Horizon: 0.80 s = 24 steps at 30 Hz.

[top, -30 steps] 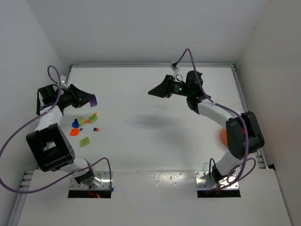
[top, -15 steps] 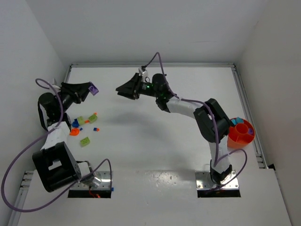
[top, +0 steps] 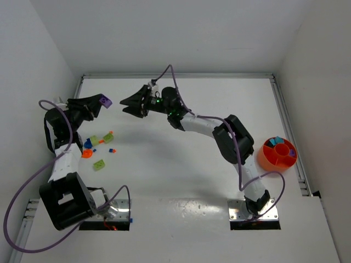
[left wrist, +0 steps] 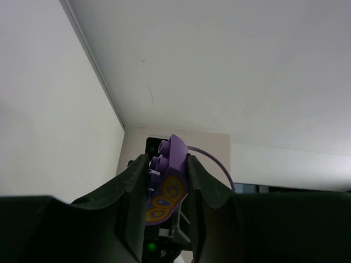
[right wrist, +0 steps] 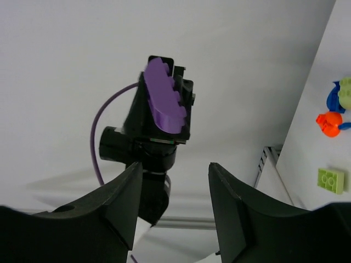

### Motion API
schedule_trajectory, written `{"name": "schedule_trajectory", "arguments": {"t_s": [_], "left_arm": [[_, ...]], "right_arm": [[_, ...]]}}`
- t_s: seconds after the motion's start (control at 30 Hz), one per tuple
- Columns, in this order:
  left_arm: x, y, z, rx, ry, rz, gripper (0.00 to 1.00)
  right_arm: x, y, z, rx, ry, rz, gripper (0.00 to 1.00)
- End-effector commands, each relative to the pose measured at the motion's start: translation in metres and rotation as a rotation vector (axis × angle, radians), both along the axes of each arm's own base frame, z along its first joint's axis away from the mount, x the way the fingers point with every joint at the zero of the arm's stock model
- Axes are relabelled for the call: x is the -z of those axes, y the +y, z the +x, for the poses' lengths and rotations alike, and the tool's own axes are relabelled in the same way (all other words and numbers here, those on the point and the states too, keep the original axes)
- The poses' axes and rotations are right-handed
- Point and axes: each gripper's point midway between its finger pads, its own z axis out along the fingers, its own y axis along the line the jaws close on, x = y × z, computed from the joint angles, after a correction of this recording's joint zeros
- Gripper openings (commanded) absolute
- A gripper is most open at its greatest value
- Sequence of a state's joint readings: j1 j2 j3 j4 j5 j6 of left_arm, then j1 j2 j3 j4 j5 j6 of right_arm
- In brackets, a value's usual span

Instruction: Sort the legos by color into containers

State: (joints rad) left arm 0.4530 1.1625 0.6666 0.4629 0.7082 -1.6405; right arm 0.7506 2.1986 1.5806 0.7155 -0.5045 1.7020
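One purple brick [left wrist: 166, 183], partly hidden, in the left tool's [left wrist: 167, 160] grip.

No text, label, number or sign is readable on anything.

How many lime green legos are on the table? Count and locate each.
3. Two lime green legos sit in the loose pile on the left; the third lego lies apart, nearer the arm bases. Others may be hidden.

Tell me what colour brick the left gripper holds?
The brick is purple with yellow ovals, clearest in the left wrist view.
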Motion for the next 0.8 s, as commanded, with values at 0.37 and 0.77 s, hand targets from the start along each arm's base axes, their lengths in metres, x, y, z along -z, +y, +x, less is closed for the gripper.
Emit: {"name": "schedule_trajectory", "arguments": {"t_s": [0.37,0.77], "left_arm": [[-0.012,0.004,-0.001,-0.027,0.084,-0.101,0.0],[0.012,-0.007,-0.006,-0.006,0.177,-0.132,0.0]], "right_arm": [[-0.018,0.026,-0.009,-0.021,-0.142,0.099,0.58],[-0.01,0.035,-0.005,-0.007,-0.185,0.108,0.59]]}}
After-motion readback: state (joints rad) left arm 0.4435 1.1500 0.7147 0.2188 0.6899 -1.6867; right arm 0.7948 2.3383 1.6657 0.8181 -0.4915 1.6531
